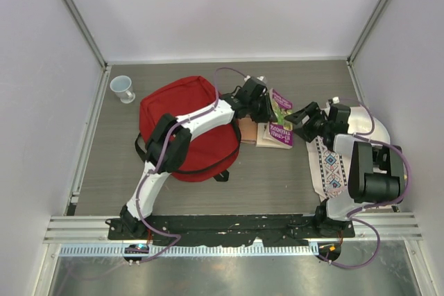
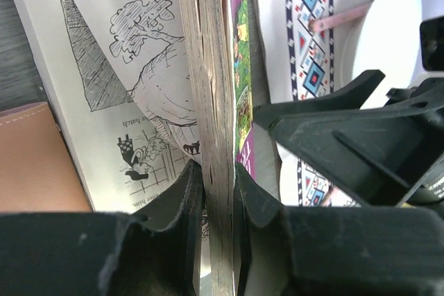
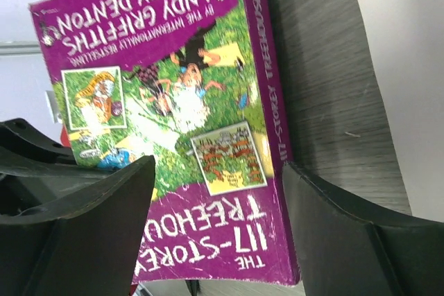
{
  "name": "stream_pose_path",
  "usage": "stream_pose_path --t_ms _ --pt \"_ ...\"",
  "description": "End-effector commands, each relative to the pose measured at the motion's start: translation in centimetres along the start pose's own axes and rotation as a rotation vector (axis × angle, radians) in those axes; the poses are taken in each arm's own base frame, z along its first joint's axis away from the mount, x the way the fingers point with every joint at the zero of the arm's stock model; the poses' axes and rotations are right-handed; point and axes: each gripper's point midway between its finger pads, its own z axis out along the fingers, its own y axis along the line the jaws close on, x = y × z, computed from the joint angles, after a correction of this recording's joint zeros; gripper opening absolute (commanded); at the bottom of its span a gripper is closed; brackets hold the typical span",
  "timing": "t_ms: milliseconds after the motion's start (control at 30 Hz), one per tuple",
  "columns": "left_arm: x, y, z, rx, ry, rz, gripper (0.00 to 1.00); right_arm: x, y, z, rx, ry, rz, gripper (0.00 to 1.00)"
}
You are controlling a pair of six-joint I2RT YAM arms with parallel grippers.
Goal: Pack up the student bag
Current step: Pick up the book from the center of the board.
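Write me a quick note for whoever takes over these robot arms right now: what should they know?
Left claw: shut on a block of pages of the open book.
Right claw: open, the book's cover in front of its fingers.
Red bag: on the table, left of the book, under the left arm.
Done: book gripped.
Left: book not yet in the bag.

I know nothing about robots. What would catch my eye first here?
The big red backpack lying left of centre dominates the top view. Beside it, the left gripper pinches the pages of a purple-and-green book, The 117-Storey Treehouse, while the right gripper stands open in front of its cover. A white embroidered cloth lies on the right.
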Motion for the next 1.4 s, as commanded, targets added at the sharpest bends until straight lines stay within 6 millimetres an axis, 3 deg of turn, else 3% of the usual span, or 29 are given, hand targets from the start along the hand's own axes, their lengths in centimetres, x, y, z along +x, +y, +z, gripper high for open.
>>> stream_pose_path --t_ms 0,133,333,400,600,833,1033,1133,1167,1233,1267,1367 --pt "-3.6 -7.7 -6.7 0.214 -0.099 0.108 0.0 -2.4 2.5 -1.9 -0.073 -0.081 -0.039 0.8" --pt "-4.4 -9.7 -9.0 0.322 -0.119 0.124 0.0 -2.7 3.7 -3.0 -0.157 -0.086 -0.024 0.8" --pt "-5.0 -10.9 -11.3 0.446 -0.119 0.106 0.0 -1.9 5.8 -4.0 -0.279 -0.062 -0.044 0.81" --pt "-4.9 -10.5 -11.2 0.452 -0.105 0.093 0.0 -2.2 7.3 -4.7 -0.351 -0.075 -0.056 0.8" --pt "-4.6 -11.7 -11.8 0.564 -0.093 0.091 0.0 -1.7 10.0 -6.2 -0.503 -0.067 -0.078 0.81" --pt "-4.5 -13.2 -12.6 0.675 -0.087 0.085 0.0 -1.0 11.1 -6.8 -0.619 -0.03 -0.01 0.81" --pt "-4.1 -13.3 -12.7 0.692 -0.078 0.084 0.0 -0.9 11.8 -7.3 -0.689 -0.023 0.017 0.8" --pt "-4.2 -13.0 -12.7 0.682 -0.087 0.079 0.0 -0.9 12.0 -7.5 -0.694 -0.029 0.011 0.67" --pt "-4.1 -12.8 -12.6 0.673 -0.083 0.075 0.0 -0.9 12.1 -7.6 -0.697 -0.033 0.008 0.56" --pt "-4.2 -12.6 -12.5 0.652 -0.094 0.083 0.0 -1.0 12.3 -7.8 -0.699 -0.039 0.004 0.47" --pt "-4.1 -12.0 -12.2 0.621 -0.087 0.078 0.02 -1.0 12.3 -7.9 -0.698 -0.042 0.001 0.37" --pt "-4.2 -10.5 -11.8 0.519 -0.111 0.095 0.28 -1.0 12.0 -7.7 -0.67 -0.049 0.005 0.28"
